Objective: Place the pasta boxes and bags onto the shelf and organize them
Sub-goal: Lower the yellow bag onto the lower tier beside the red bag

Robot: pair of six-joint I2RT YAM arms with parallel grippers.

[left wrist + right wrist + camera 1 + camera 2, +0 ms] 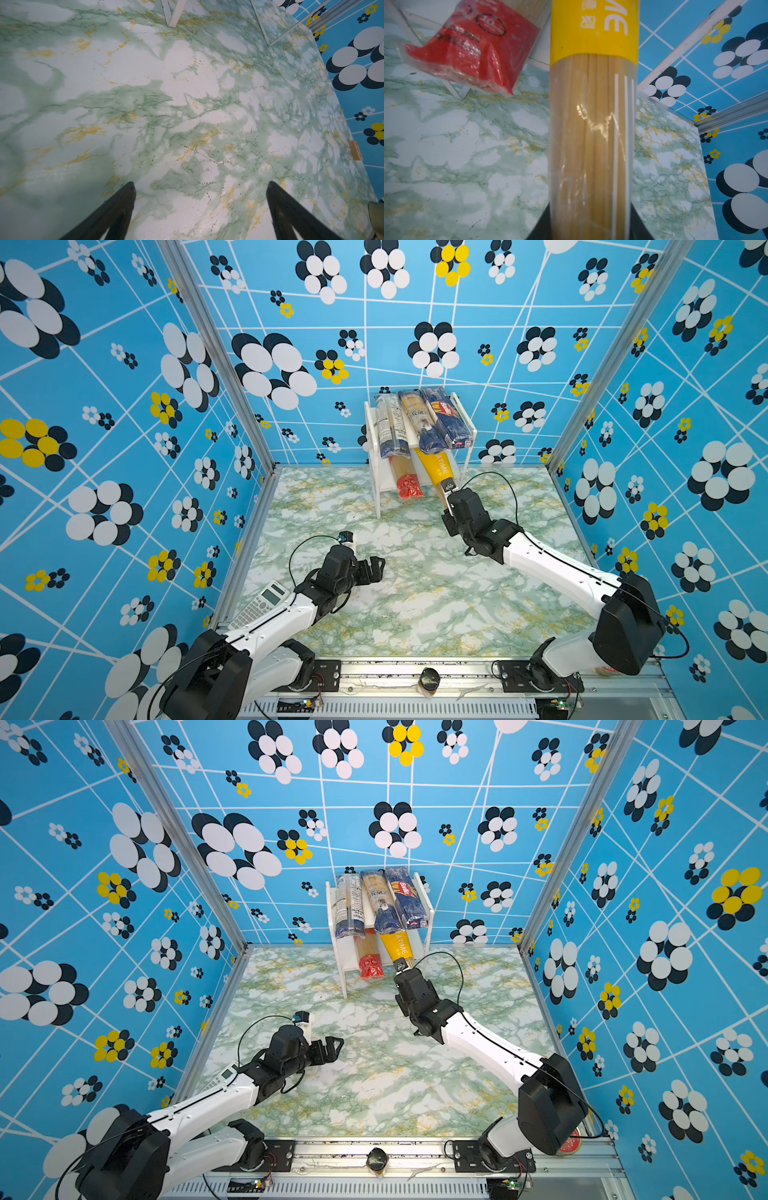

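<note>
The shelf [377, 497] [343, 977] stands at the back of the table. Its top board carries three packs side by side: a clear and dark-blue bag [390, 427], a second such bag [419, 418] and the dark-blue Barilla pack [446, 414]. On the lower board lies the red-ended bag [409, 485] [473, 49], its end hanging over the front. Beside it the yellow-ended bag [434, 466] [591, 124] reaches in under the top board. My right gripper [449, 489] [590, 209] is shut on its near, clear end. My left gripper [376, 568] [200, 185] is open and empty above bare tabletop.
A grey calculator [259, 605] lies at the table's front left, partly under my left arm. A round red-lidded tin [569, 1144] sits by the right arm's base. A small dark jar [429, 680] stands on the front rail. Patterned walls close in three sides.
</note>
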